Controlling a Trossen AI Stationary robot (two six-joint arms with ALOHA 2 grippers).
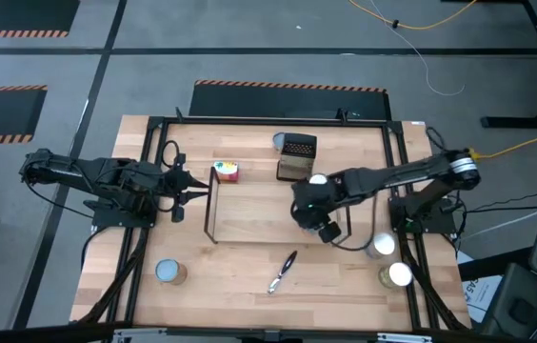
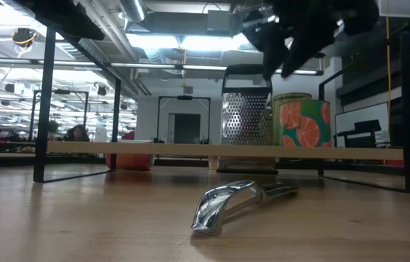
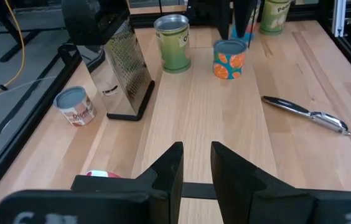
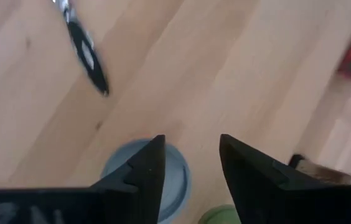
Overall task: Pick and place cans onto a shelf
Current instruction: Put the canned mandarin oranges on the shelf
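Cans are spread across the table, and one with an orange-fruit label (image 3: pixel 229 61) stands upright on the shelf (image 1: pixel 249 214), below the right claw.

**Left arm.** The left gripper (image 1: pixel 190 187) is held level, just outside the shelf's left end, pointing along the board. Its fingers are parted by a narrow gap and nothing is held. A pale-topped can (image 1: pixel 169 272) stands on the table nearer the front edge, well apart from this claw.

**Right arm.** The arm is reached in from the right side, with the wrist bent down over the right part of the shelf. The right gripper (image 4: pixel 191 143) is released. Its fingers point downward above the orange-label can, one over its pale-blue top and the other past the edge, and no contact with it can be made out.

**Hazards (judged).**
- The can's rim may be caught by a finger if the claw is lowered off-centre, and the can would be tipped or dragged along the board.
- A green can (image 3: pixel 173 43) stands just beside the claw and a grater (image 3: pixel 126 68) a little beyond it. Either may be struck if the wrist is swung sideways before it is clear.
- Two more cans (image 1: pixel 388 261) stand on the table to the right of the claw, near the arm's base, and may be knocked by a low elbow.
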